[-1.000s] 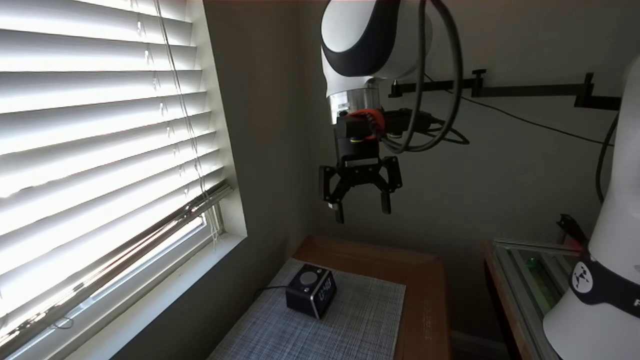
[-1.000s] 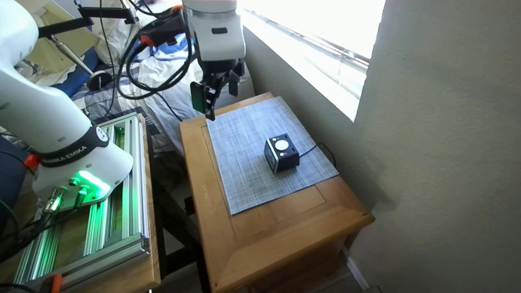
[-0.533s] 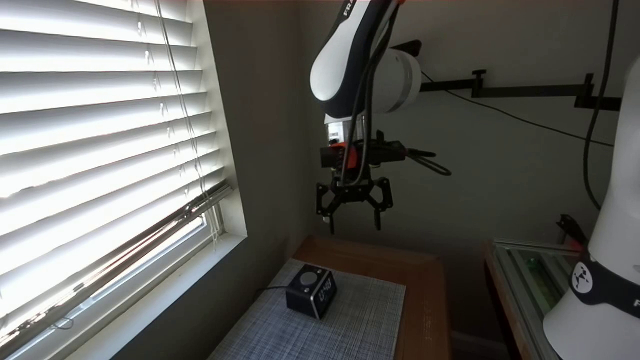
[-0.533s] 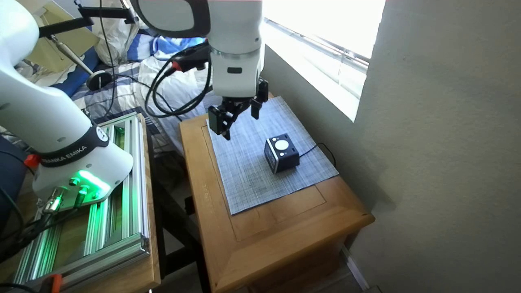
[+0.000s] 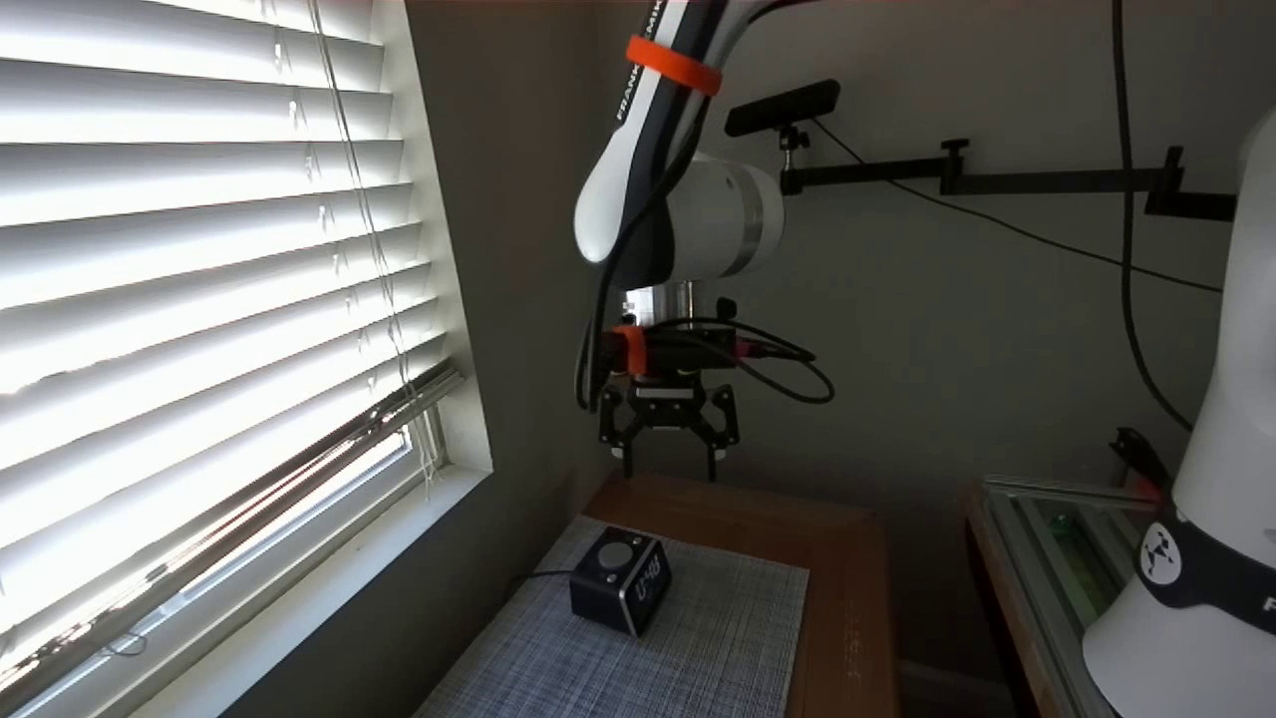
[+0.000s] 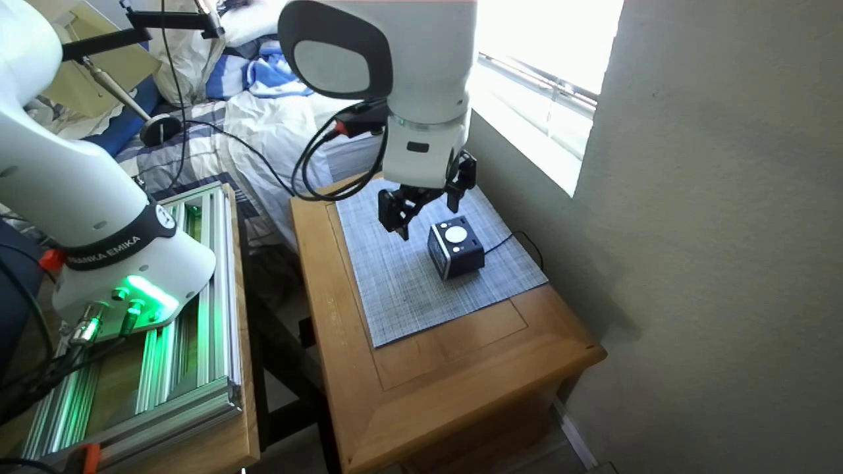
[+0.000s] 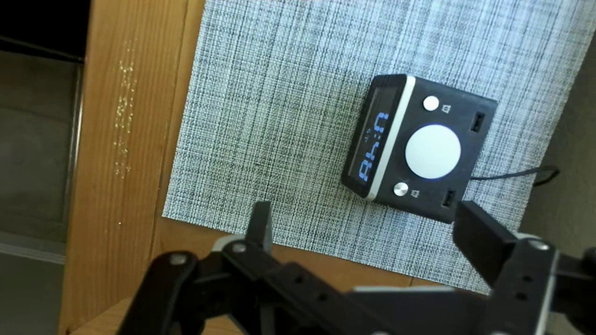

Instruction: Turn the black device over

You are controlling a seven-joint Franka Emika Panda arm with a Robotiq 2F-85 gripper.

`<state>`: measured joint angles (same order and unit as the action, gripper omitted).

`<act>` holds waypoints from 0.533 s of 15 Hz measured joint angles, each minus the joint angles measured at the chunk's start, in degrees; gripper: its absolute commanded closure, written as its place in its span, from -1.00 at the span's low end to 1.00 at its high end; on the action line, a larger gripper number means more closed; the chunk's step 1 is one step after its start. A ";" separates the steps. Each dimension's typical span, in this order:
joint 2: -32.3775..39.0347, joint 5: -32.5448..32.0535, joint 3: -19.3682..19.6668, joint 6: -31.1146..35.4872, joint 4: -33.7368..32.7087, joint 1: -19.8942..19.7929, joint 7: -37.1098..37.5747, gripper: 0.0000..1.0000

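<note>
The black device [image 5: 610, 590] is a boxy clock standing upright on a grey woven mat. It shows in both exterior views [image 6: 461, 258]. In the wrist view its top [image 7: 426, 149] has a pale round knob and two small buttons, and its display with blue digits faces left. My gripper [image 5: 670, 469] is open and empty, pointing down, above the mat and higher than the device. In an exterior view the gripper [image 6: 428, 220] appears just beyond the device. In the wrist view the fingertips are wide apart, and the right finger [image 7: 479, 237] overlaps the device's near corner.
The mat [image 6: 402, 309] lies on a wooden table [image 6: 448, 408]. A thin black cable [image 6: 527, 238] runs from the device toward the wall. A window with blinds [image 5: 199, 239] stands beside the table. A black camera [image 5: 783, 108] on a mounting arm hangs behind the robot.
My gripper has come down and moved toward the device, and the wrist has turned somewhat. The gripper stays open. The device has not moved.
</note>
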<state>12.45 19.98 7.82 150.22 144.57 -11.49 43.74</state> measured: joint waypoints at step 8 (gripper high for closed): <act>11.53 8.14 -0.47 -0.01 -9.68 -0.08 -0.13 -1.00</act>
<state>23.98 28.12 7.35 150.21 134.89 -11.57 43.60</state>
